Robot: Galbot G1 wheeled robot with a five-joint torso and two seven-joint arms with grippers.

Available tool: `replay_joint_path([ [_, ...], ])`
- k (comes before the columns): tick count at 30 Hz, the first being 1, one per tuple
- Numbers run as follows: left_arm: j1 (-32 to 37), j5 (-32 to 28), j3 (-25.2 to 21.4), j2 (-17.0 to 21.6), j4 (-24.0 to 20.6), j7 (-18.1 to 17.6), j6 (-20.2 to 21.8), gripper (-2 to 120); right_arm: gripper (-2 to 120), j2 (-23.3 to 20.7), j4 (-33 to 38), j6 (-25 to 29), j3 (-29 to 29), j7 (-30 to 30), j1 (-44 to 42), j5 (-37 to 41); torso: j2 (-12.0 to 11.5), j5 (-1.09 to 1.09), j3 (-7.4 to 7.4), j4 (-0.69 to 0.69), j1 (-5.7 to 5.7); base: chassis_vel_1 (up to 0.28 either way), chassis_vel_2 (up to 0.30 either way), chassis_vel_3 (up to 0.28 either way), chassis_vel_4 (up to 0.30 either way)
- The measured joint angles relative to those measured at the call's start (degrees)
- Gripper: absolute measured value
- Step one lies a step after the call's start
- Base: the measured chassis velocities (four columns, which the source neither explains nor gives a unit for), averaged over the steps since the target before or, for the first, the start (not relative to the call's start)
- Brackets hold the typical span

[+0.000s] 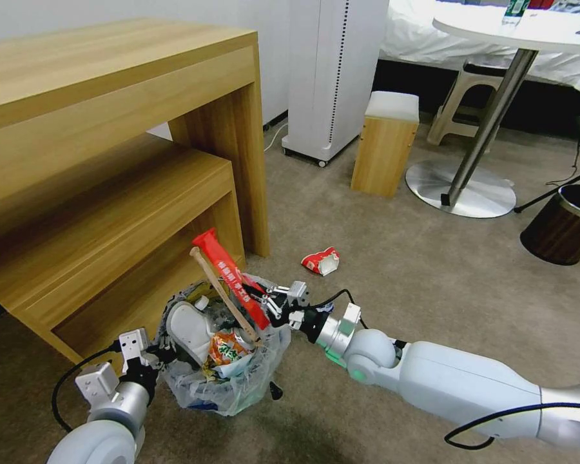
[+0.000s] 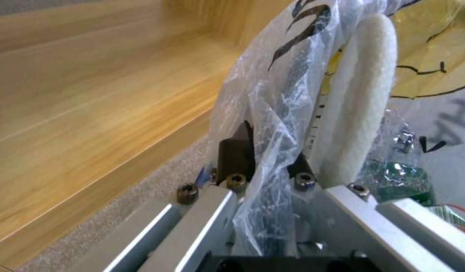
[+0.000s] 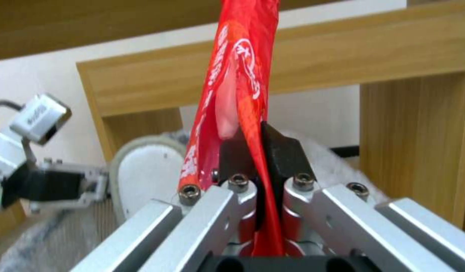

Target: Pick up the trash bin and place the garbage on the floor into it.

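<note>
White unreadable print on red wrapper (image 3: 237,75)

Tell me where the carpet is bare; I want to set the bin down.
Bare carpet lies between the red carton and the dark brown bin, and in front of the right arm. It is crowded by the wooden shelf unit, where the left gripper clamps the trash bin and the right gripper holds a red wrapper.

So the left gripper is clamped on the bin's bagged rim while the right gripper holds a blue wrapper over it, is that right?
Not quite: the wrapper is red, not blue. The right wrist view shows the right gripper shut on the long red wrapper. The rest holds: the left gripper clamps the trash bin at its bagged rim.
</note>
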Motion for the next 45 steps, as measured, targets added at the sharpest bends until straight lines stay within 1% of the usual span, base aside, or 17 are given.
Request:
replay_joint_path([
  [10, -0.1, -0.1, 0.2, -0.1, 0.2, -0.1, 0.0, 1, 1, 0.8, -2.8, -0.2, -1.5, 0.1, -0.6, -0.9, 0.0, 0.01, 0.0, -0.01, 0.0, 0.0, 0.0, 0.0, 0.0],
  [23, -0.1, -0.1, 0.3, -0.2, -0.1, 0.0, 0.0, 1, 1, 2.3, -2.0, 0.0, -4.8, -0.1, 2.7, -0.8, 0.0, 0.0, 0.0, 0.01, 0.0, 0.0, 0.0, 0.0, 0.0],
  [28, -0.4, -0.2, 0.2, -0.1, 0.1, 0.0, -0.1, 1, 1, 2.5, -1.3, -0.2, -7.5, 0.2, 4.8, 0.0, 0.0, 0.0, 0.0, 0.0, 0.0, 0.0, 0.0, 0.0, 0.0],
  [31, -0.6, -0.2, 0.2, -0.1, 0.3, 0.0, -0.1, 1, 3, 2.4, -0.8, -0.6, -8.2, 0.8, 5.2, 0.4, 0.0, 0.0, 0.0, 0.0, 0.0, 0.0, 0.0, 0.0, 0.0],
  [33, -0.7, -0.3, 0.2, -0.1, 0.2, 0.0, -0.1, 1, 11, 2.0, -0.8, -0.9, -8.6, 0.9, 5.1, 0.3, 0.0, 0.0, 0.0, 0.0, 0.0, 0.0, 0.0, 0.0, 0.0],
  [34, -0.7, -0.3, 0.2, -0.1, 0.2, 0.0, -0.1, 1, 11, 2.0, -0.8, -0.9, -8.6, 0.9, 5.1, 0.3, 0.0, 0.0, 0.0, 0.0, 0.0, 0.0, 0.0, 0.0, 0.0],
  [36, -0.7, -0.3, 0.2, 0.0, 0.2, 0.0, -0.1, 1, 22, 1.7, -0.9, -0.9, -8.7, 0.9, 4.6, 0.0, 0.0, 0.01, 0.0, 0.0, 0.0, 0.0, 0.0, 0.0, 0.0],
  [37, -0.7, -0.3, 0.2, 0.0, 0.2, 0.0, -0.1, 1, 22, 1.7, -0.9, -0.9, -8.7, 0.9, 4.6, 0.0, 0.0, 0.01, 0.0, 0.0, 0.0, 0.0, 0.0, 0.0, 0.0],
  [38, -0.6, -0.3, 0.2, 0.0, 0.2, 0.0, -0.1, 1, 28, 1.6, -0.8, -1.0, -8.7, 0.9, 4.5, 0.0, 0.0, 0.01, -0.01, 0.0, 0.0, 0.0, 0.0, 0.0, 0.0],
  [39, -0.6, -0.3, 0.2, 0.0, 0.2, 0.0, -0.1, 1, 28, 1.6, -0.8, -1.0, -8.7, 0.9, 4.5, 0.0, 0.0, 0.01, -0.01, 0.0, 0.0, 0.0, 0.0, 0.0, 0.0],
  [40, -0.6, -0.2, 0.3, -0.1, 0.2, 0.0, -0.1, 1, 35, 1.5, -0.7, -1.0, -8.6, 0.9, 4.5, 0.0, 0.0, 0.01, 0.0, 0.0, 0.0, 0.0, 0.0, 0.0, 0.0],
  [43, -0.6, 0.0, 0.6, -0.4, 0.2, 0.0, -0.1, 1, 48, 1.6, -0.6, -1.1, -8.5, 0.9, 4.6, 0.0, 0.0, 0.0, 0.0, 0.0, 0.0, 0.0, 0.0, 0.0, 0.0],
  [44, -0.6, 0.0, 0.6, -0.4, 0.2, 0.0, -0.1, 1, 48, 1.6, -0.6, -1.1, -8.5, 0.9, 4.6, 0.0, 0.0, 0.0, 0.0, 0.0, 0.0, 0.0, 0.0, 0.0, 0.0],
  [45, -0.5, 0.1, 0.7, -0.4, 0.3, 0.0, -0.1, 1, 52, 1.6, -0.5, -1.2, -8.3, 1.1, 4.6, 0.0, 0.0, 0.01, 0.0, 0.0, 0.0, 0.0, 0.0, 0.0, 0.0],
])
